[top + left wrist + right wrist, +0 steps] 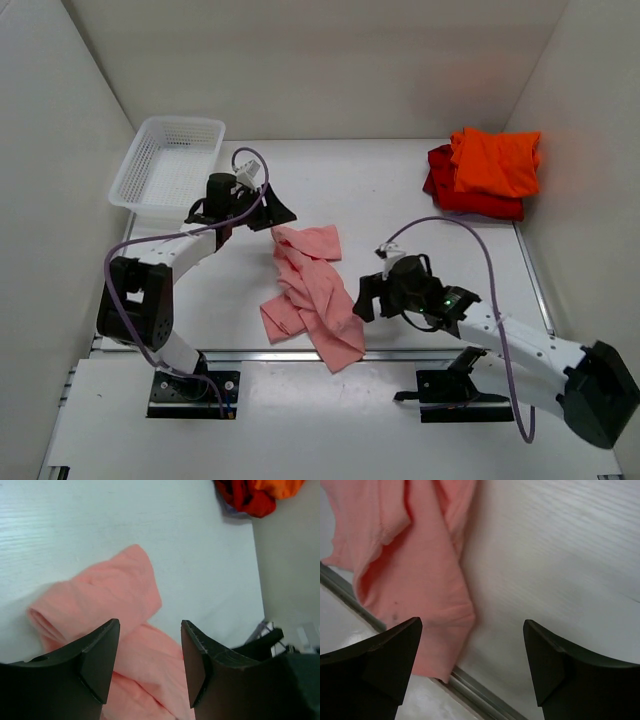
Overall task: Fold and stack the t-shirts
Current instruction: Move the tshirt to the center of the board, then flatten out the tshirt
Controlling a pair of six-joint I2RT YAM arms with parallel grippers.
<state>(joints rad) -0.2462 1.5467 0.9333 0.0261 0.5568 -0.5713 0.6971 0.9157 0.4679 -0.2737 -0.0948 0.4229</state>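
Seeing the salmon-pink shirt [310, 290] crumpled mid-way across the table [400, 200], I judge it limp and light, best pinched at a corner or hem. My left gripper [150, 665] and right gripper [470, 650] hover spread wide, empty.

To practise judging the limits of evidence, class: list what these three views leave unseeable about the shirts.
Red t-shirt: top view, mostly covered by the orange t-shirt.
Pink t-shirt: right wrist view, cut off by the top edge.
Pink t-shirt's near part: left wrist view, hidden behind the left gripper.
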